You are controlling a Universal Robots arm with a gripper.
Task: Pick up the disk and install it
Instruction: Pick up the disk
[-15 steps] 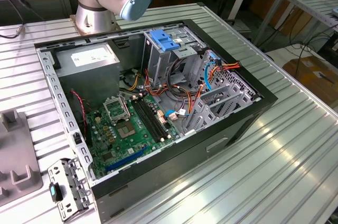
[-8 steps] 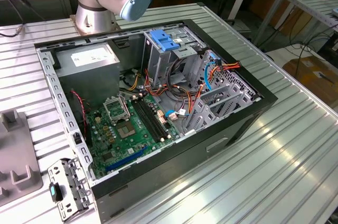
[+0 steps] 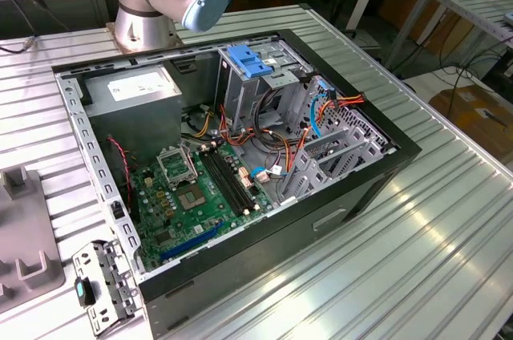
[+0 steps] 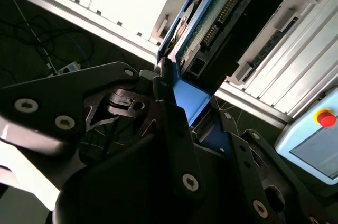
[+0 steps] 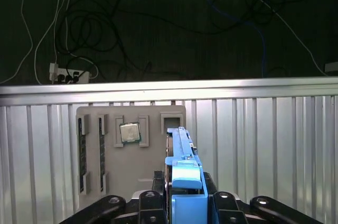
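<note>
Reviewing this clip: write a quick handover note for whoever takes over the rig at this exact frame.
The gripper: fingers shut on the disk, clamped at its blue rail.
Position: the first wrist view shows the disk held edge-on in front of the grey parts tray, which carries a processor chip and memory sticks.
Done: disk grasped.
Left: it is not yet in the open computer case.

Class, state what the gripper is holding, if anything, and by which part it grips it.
The gripper holds the disk, clamped on the blue plastic carrier at one end.
</note>
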